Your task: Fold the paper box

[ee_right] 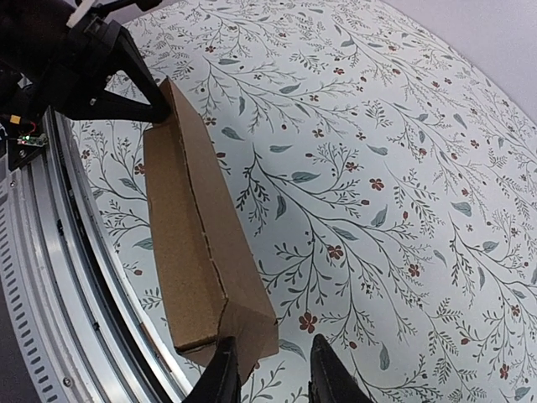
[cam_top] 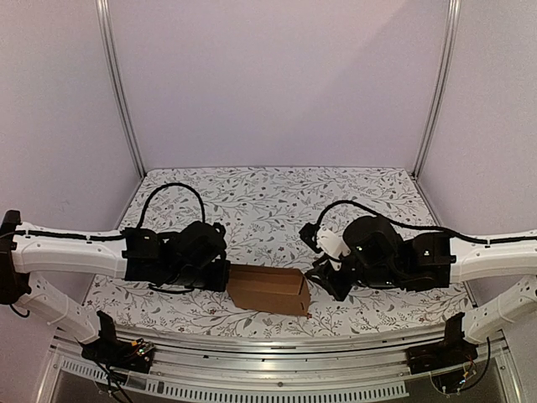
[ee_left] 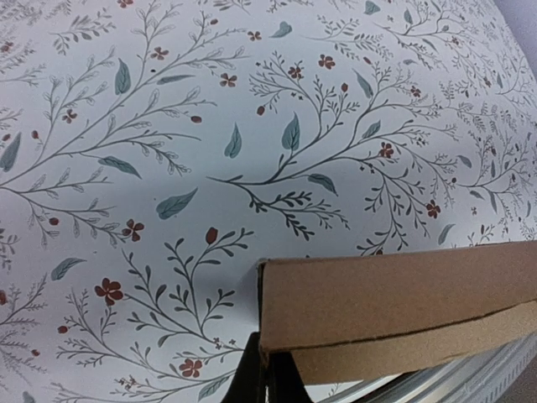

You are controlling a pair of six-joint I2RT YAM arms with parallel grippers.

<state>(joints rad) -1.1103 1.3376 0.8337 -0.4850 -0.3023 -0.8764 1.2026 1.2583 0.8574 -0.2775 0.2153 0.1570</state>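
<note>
The paper box [cam_top: 268,290] is a small brown carton lying lengthwise near the table's front edge, between my two grippers. At its left end my left gripper [cam_top: 225,275] is shut on the cardboard. In the left wrist view its dark fingers [ee_left: 252,374] pinch the end edge of the box [ee_left: 394,302]. My right gripper [cam_top: 321,281] is at the box's right end. In the right wrist view its jaws [ee_right: 271,346] stand apart. One finger overlaps the box's [ee_right: 189,227] near end, the other is clear of it over the cloth.
A floral cloth [cam_top: 277,197] covers the table. A metal rail [cam_top: 268,344] runs along the front edge, just beside the box [ee_right: 50,252]. Plain walls and upright frame posts [cam_top: 122,92] close in the back and sides.
</note>
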